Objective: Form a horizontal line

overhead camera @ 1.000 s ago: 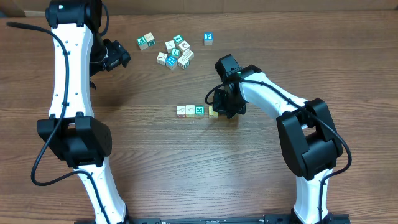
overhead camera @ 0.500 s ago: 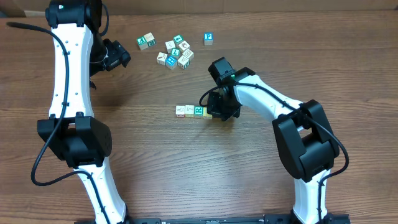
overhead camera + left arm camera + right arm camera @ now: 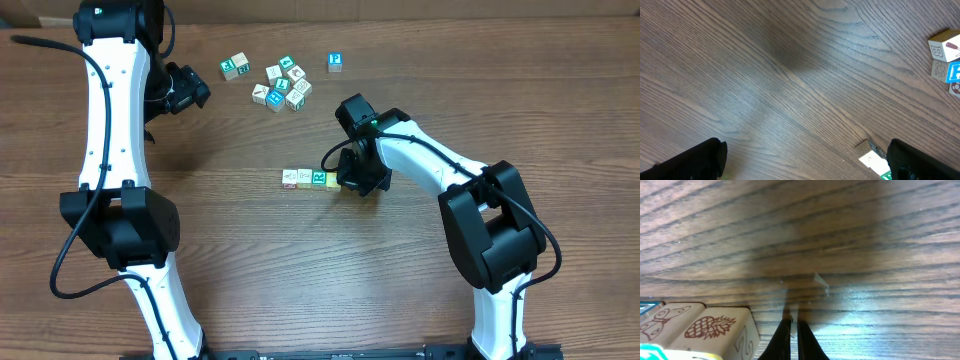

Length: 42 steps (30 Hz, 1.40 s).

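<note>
The right gripper [image 3: 347,181] had its fingers [image 3: 785,339] pressed together on nothing, tips low over the wooden table [image 3: 250,260] at the right end of the horizontal line [image 3: 310,178]. That row ran left to right as two whitish cubes, a teal-and-white one and a yellow cube [image 3: 332,180], all touching, the yellow one just beside the gripper. In the right wrist view a pineapple-marked cube [image 3: 715,329] sat just left of the tips. The left gripper [image 3: 805,155] hung with its fingers spread wide, empty, near the loose jumble of cubes [image 3: 282,85] at the table's far side.
</note>
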### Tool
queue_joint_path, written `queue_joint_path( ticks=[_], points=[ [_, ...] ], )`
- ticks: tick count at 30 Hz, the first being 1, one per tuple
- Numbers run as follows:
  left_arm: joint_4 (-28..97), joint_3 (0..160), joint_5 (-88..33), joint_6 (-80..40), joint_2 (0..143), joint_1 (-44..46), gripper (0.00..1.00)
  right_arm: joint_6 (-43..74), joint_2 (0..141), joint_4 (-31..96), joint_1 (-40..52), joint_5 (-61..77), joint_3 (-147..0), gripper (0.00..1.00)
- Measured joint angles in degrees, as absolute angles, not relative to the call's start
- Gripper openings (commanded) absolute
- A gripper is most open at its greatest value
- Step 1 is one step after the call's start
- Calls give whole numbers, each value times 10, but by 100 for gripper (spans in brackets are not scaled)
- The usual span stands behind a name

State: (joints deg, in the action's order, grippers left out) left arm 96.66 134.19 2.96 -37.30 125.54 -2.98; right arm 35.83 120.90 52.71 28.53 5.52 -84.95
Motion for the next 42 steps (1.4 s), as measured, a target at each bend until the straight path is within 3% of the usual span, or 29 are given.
queue_joint_path(
  ticks=[28,42],
  points=[
    [967,1342,30,-373,1255,-30,100,358,1207,601,287,48,-849,4],
    [967,1342,30,-373,1255,-30,99,386,1206,601,354,41,-849,4]
  ],
)
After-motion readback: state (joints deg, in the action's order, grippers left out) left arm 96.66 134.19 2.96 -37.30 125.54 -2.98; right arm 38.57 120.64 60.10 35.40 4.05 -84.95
